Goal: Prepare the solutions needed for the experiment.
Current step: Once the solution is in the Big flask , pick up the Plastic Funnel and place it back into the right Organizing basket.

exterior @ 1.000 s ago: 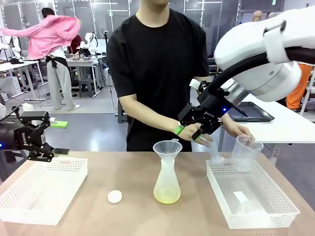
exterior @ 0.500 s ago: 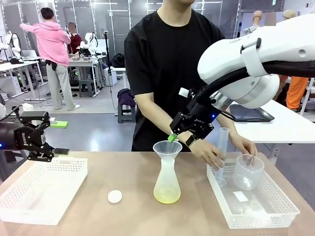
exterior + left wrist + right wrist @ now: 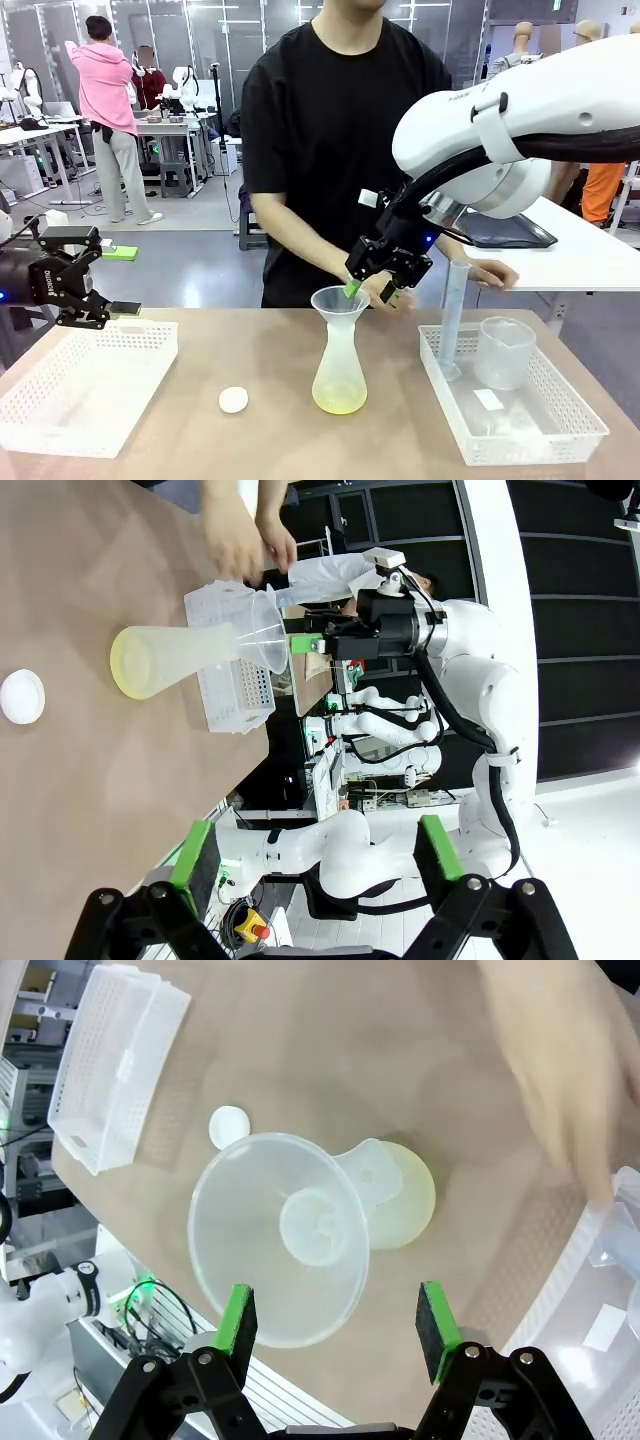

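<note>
You're looking at the solutions (image 3: pixel 339 402), showing as a shallow, pale yellow, translucent layer at the bottom of the frosted conical flask (image 3: pixel 338 355). The flask is standing upright near the middle of the table (image 3: pixel 260 440). The liquid is lying level in its widest part, well below the funnel (image 3: pixel 340 300) sitting in its neck.

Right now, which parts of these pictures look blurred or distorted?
Right wrist view: the person's hand is smeared by motion, the funnel is sharp. Left wrist view: rolled sideways, so the flask looks horizontal. Front view: evenly lit, sharp; the solutions show clearly.
</note>
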